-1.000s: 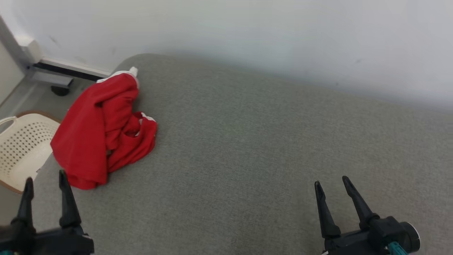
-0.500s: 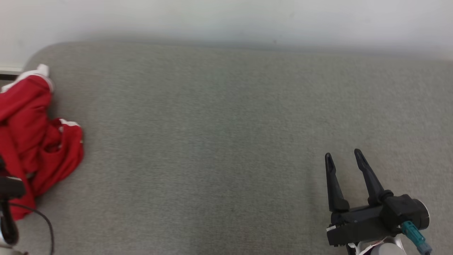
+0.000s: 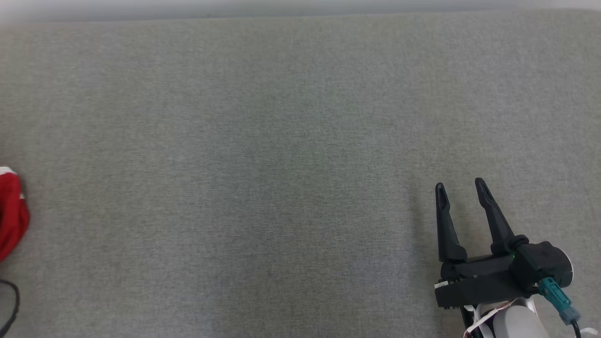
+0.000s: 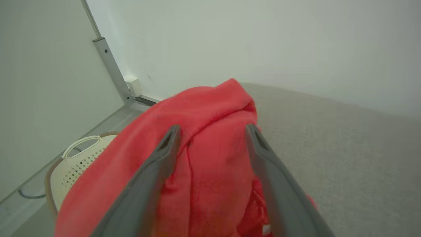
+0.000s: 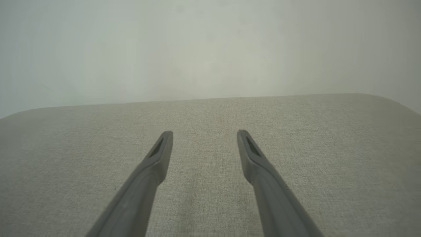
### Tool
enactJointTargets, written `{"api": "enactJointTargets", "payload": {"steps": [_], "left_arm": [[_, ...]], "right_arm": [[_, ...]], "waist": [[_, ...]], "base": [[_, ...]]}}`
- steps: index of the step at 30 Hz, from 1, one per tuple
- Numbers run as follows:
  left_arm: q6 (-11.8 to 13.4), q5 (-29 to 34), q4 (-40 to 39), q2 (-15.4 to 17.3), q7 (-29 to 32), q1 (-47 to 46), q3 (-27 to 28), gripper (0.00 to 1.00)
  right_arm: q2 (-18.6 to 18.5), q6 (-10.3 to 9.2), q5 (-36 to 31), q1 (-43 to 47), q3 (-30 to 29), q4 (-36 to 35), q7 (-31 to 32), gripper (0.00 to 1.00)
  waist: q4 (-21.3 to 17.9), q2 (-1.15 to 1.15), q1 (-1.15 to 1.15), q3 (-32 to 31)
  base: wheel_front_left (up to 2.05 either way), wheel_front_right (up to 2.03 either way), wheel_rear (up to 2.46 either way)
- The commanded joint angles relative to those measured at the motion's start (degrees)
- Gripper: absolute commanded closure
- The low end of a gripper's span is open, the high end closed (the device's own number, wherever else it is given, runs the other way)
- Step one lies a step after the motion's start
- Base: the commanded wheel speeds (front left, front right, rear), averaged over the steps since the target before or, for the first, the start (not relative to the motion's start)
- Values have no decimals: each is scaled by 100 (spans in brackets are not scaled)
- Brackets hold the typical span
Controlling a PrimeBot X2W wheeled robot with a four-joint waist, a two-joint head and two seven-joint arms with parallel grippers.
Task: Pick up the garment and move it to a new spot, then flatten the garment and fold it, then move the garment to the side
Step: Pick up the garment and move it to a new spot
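The garment is red cloth, and a small bulge of it shows at the left edge of the head view. In the left wrist view the garment lies bunched in a heap on the grey padded surface. My left gripper is open, its two fingers spread wide over the heap, with red cloth seen between them. At the lower right my right gripper is open above bare grey fabric, nothing between its fingers. In its own wrist view the right gripper points toward the pale wall.
The grey padded surface stretches wide between the garment and my right gripper. A cream perforated basket stands on the floor beyond the surface's left end, below a metal rail. A black cable loops at the lower left.
The head camera has swung right and down, so the garment has slid to the picture's left edge and the left gripper has left that view. Both grippers stay open.
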Motion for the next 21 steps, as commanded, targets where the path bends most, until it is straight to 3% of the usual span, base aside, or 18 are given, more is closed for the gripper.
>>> {"api": "enactJointTargets", "payload": {"steps": [1,6,11,13,21], "left_arm": [[44,45,201,66,121,-77,-17,0],[324,116,899,232,537,-277,-68,0],[387,105,1379,263,743,-482,-153,0],[365,112,1485,307,705,-528,-175,100],[274,59,1462,424,195,-692,-214,100]], "right_arm": [[1,17,-20,-61,-10,-15,0,0],[0,17,-42,-57,-25,14,1,0],[-1,17,-65,22,-17,21,1,0],[0,17,-80,54,-7,22,0,0],[1,17,-52,147,2,66,1,0]], "waist": [[-137,-1,-1,129],[-162,-1,-1,87],[-131,-1,-1,-10],[-119,-1,-1,-45],[-49,-1,-1,-220]], "base": [[0,0,0],[0,0,0],[0,0,0],[0,0,0],[0,0,0]]}}
